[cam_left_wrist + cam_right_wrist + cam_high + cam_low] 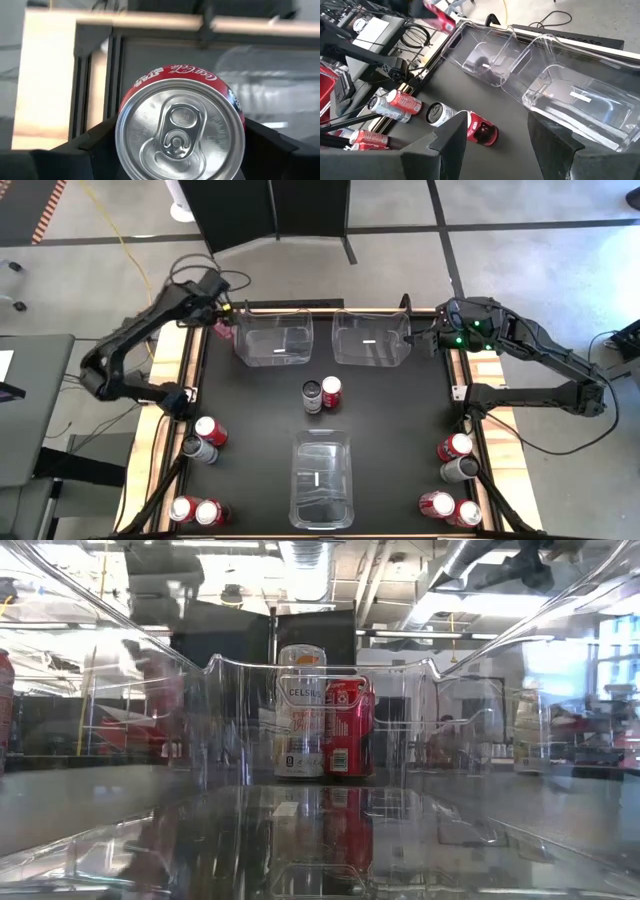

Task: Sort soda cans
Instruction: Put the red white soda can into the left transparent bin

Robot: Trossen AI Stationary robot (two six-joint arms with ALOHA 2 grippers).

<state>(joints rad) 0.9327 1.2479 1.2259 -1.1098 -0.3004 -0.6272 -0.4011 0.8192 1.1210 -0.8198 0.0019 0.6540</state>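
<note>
Eleven soda cans is the likely stock, though not every one shows clearly; one, a red Coca-Cola can (181,132), is clamped between the fingers of the left pincer (222,323), held above the outer edge of the left clear bin (274,340); silver top and pull tab face the wrist camera; script "Coca-Cola" legible on the red rim.

Right pincer (428,338): fingers part open, holding nothing, just beside the outer end of the right clear bin (368,338).

Between the two pincers, nearer the counter's (400,410) middle: one pale Celsius can (300,712), lettering "CELSIUS" readable, touching one red can (348,726) whose label is too small to read; both upright.

Beyond them, far from both pincers: a third clear bin (322,477), empty.

Left-side stock (203,438): four cans seen, all upright; right-side stock (456,457): four cans seen; three red and one grey in each group, as far as can be told.

Risks, as judged: the held can sits at the bin's rim, not over its floor; letting go here could tip it off the wall onto the counter or the frame beside it; a release from height could bounce or roll the can in the bin; the right pincer, so close to its bin, could nudge it.
</note>
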